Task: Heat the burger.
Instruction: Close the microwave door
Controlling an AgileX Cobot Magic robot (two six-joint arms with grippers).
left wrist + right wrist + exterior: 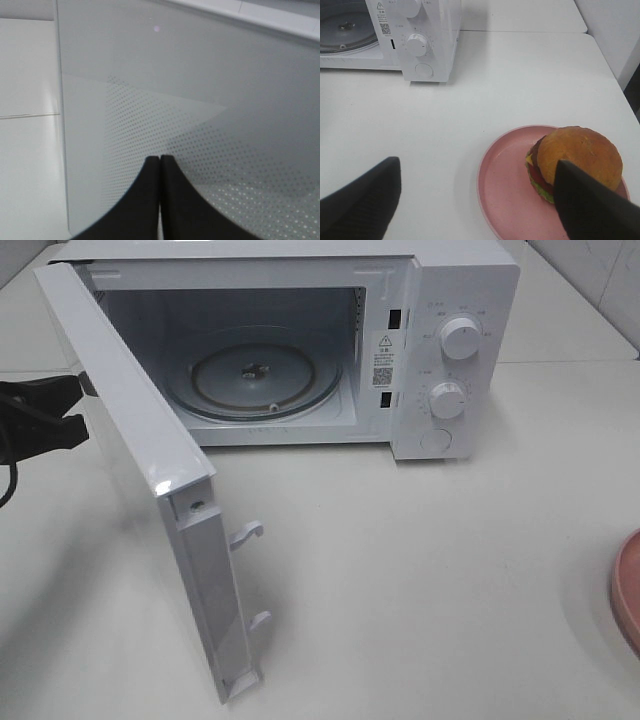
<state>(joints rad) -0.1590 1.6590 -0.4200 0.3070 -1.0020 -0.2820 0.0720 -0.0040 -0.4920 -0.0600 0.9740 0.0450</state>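
A white table (420, 570) fills the lower part and the sides of the exterior high view, its matte top evenly lit and carrying soft shadows at about 7 o'clock. A thin seam runs across the tabletop at 3 o'clock, and another section of the white surface continues beyond it toward 1 o'clock. At 2 o'clock a pale tiled wall (600, 280) with faint grout lines borders the table, and at 11 o'clock a small grey patch of background shows in the corner.
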